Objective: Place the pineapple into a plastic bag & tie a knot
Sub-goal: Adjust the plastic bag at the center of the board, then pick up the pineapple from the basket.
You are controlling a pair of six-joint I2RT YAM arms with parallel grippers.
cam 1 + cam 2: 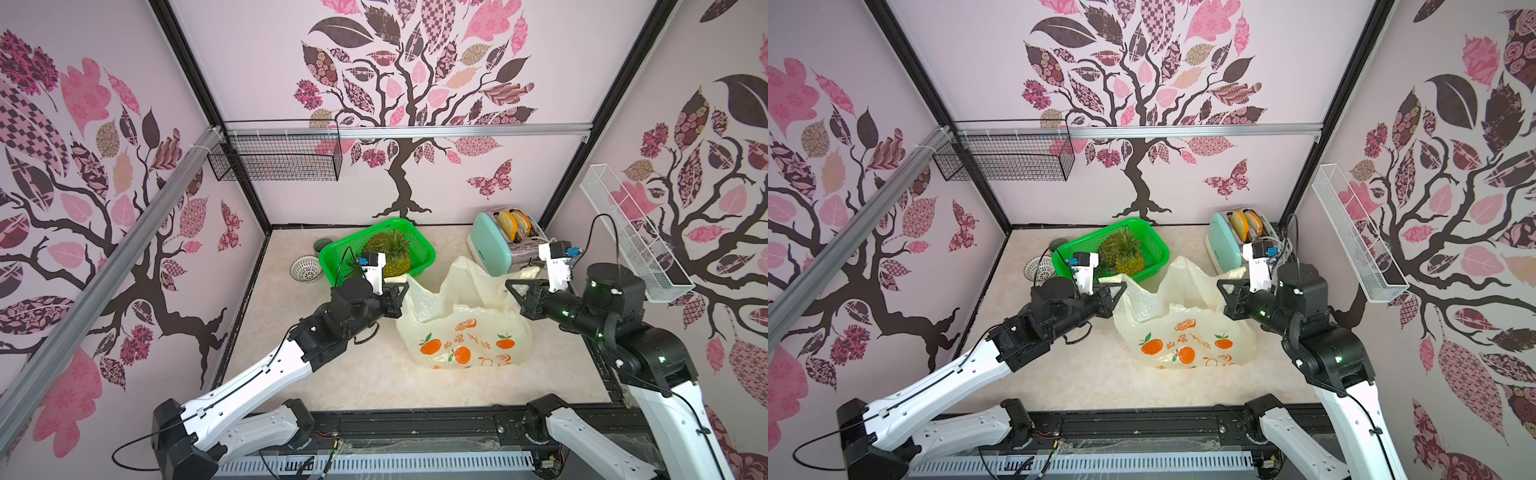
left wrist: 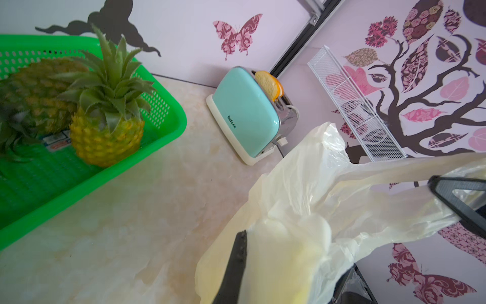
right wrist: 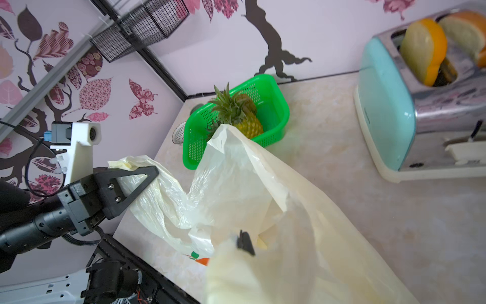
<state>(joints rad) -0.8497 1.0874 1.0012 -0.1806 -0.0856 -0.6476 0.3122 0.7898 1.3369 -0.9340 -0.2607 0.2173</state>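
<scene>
Currently, the plastic bag sits at centre frame in both top views, its base on the counter and its two handle loops lifted clear.

- Left hand: fully closed, pinching the left handle loop at the bag's left edge.
- Right hand: fully closed, pinching the right handle loop at the bag's right edge.

Orientation of the bag: the mouth faces up and towards the upper part of the frame, while the closed bottom points towards the lower edge. The mouth is drawn out between the two hands, so its long axis runs left to right across the frame. The printed face, with orange fruits and characters, is turned towards the lower edge. The rear wall rises to a crumpled peak between the hands.

The pineapple is outside the bag. It stands on its base in the green basket, up and left of the bag near the back wall, long axis roughly vertical and crown pointing up. A second pineapple — darker — lies on its side behind it in the same basket.

A mint toaster holding bread slices stands up and right of the bag, near the back corner.
</scene>
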